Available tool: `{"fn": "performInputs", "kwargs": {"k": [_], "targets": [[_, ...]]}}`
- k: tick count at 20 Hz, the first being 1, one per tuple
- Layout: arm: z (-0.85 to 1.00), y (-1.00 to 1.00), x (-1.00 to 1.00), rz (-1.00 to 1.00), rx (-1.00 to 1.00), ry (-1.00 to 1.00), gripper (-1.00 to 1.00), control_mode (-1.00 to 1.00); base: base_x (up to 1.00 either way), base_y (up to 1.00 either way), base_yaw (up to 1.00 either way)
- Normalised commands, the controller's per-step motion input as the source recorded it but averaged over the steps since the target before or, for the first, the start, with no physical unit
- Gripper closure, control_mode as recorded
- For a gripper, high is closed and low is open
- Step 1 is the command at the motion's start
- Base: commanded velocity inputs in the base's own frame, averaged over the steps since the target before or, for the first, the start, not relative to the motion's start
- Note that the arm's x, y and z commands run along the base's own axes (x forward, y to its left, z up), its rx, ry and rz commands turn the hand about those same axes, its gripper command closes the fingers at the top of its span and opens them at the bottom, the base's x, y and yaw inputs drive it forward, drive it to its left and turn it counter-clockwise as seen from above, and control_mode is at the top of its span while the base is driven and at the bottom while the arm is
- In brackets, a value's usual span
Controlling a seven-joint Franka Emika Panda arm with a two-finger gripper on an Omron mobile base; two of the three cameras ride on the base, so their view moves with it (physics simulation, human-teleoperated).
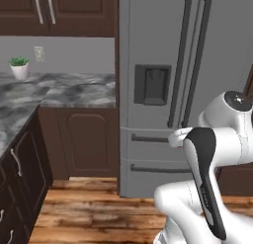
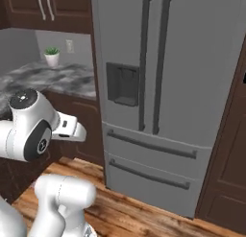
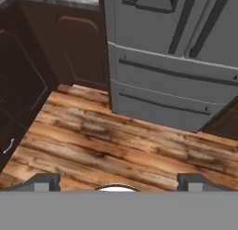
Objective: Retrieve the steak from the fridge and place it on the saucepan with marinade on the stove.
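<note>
Nearest, the gripper [image 3: 118,181] hangs above the wooden floor [image 3: 116,145], its two finger tips [image 3: 44,181] standing wide apart with nothing between them. Behind the floor boards stands the fridge [image 1: 163,90], grey, with both doors and both bottom drawers closed, so the steak cannot be seen. To the left of the fridge are dark brown cabinets [image 1: 84,139] under a grey marble counter [image 1: 64,90]. Far in the corner, a small potted plant [image 1: 20,67] stands on this counter beside a wall socket [image 1: 38,53].
</note>
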Motion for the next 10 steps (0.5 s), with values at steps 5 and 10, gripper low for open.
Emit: {"fn": "performInputs", "kwargs": {"k": [5,10], "targets": [[0.0,0.0,0.0,0.0,0.0,0.0,-1.0,1.0,0.22,-0.59,-0.34],[0.0,0.0,0.0,0.0,0.0,0.0,-1.0,1.0,0.23,-0.59,-0.28]]}}
